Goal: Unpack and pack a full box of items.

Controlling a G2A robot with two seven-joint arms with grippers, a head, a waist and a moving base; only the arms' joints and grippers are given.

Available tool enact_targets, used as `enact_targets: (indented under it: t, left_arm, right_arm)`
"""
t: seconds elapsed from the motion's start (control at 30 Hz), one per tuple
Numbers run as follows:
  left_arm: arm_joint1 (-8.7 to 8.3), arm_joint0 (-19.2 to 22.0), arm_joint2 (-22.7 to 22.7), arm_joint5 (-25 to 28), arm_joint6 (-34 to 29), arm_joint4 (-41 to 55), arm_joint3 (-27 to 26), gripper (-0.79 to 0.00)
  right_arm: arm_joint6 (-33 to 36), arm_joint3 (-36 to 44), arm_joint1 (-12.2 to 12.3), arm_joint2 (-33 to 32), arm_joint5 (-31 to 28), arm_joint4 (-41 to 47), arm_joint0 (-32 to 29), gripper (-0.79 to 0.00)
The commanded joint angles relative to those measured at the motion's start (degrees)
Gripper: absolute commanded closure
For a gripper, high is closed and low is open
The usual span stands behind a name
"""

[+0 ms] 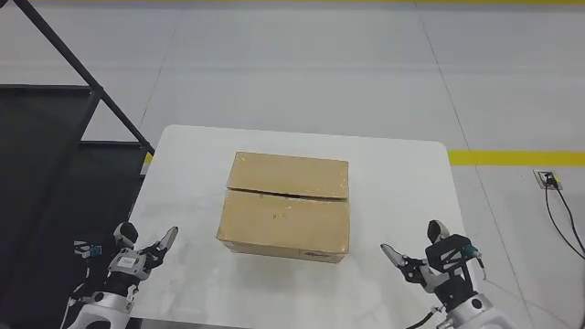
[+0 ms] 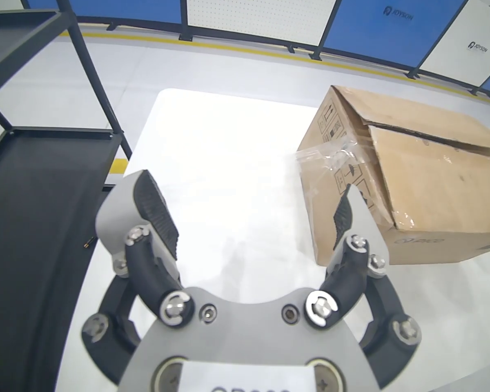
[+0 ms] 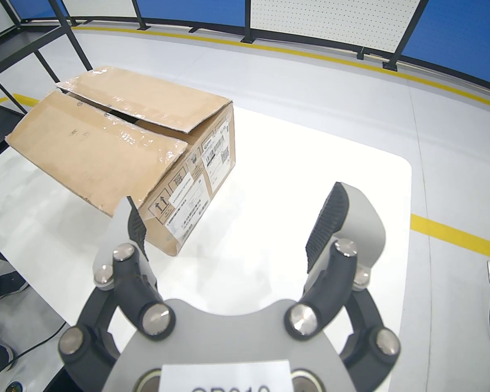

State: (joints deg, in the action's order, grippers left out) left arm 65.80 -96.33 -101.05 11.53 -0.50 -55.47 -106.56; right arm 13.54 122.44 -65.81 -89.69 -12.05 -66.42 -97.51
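Note:
A brown cardboard box (image 1: 285,206) stands in the middle of the white table (image 1: 393,183), its two top flaps folded down with a narrow gap between them. Torn clear tape clings to its end (image 2: 330,157) and its top (image 3: 122,136). My left gripper (image 1: 146,240) is open near the table's front left corner, apart from the box (image 2: 424,173). My right gripper (image 1: 413,245) is open near the front right, also clear of the box (image 3: 118,140). Nothing sits between either pair of fingers.
A black metal shelf rack (image 1: 46,155) stands just left of the table, close to the left arm (image 2: 45,189). White table surface lies bare on both sides of the box. A yellow floor line (image 1: 516,157) and a wall socket (image 1: 547,179) lie to the right.

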Motion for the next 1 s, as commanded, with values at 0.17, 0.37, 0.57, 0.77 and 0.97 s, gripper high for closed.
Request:
enact_targets:
  t: [0.17,0.37,0.57,0.77,0.97]
  left_arm:
    - [-0.21,7.15,-0.21,4.71,-9.03,13.16,1.37,-0.785]
    - [-0.41,11.17,-0.15,10.28,-15.37,26.46,5.29,-0.785]
    - [-0.61,11.41,-1.03,10.04,-17.96,27.98,6.10,-0.785]
    - [-0.61,11.41,-1.03,10.04,-17.96,27.98,6.10,-0.785]
    - [-0.61,11.41,-1.03,10.04,-17.96,27.98,6.10,-0.785]
  right_arm:
    - [16.56,-8.41,-0.13,4.77,-7.51,24.59,13.91,-0.785]
    - [32.33,-18.16,-0.06,6.40,-7.42,48.62,25.21,-0.785]
    - [38.38,-28.42,-0.16,7.92,-5.08,60.73,33.42,-0.785]
    - [38.32,-34.48,-0.49,11.46,-3.59,61.26,38.09,-0.785]
    - [40.08,-36.10,-0.60,13.61,-4.35,63.60,39.76,-0.785]
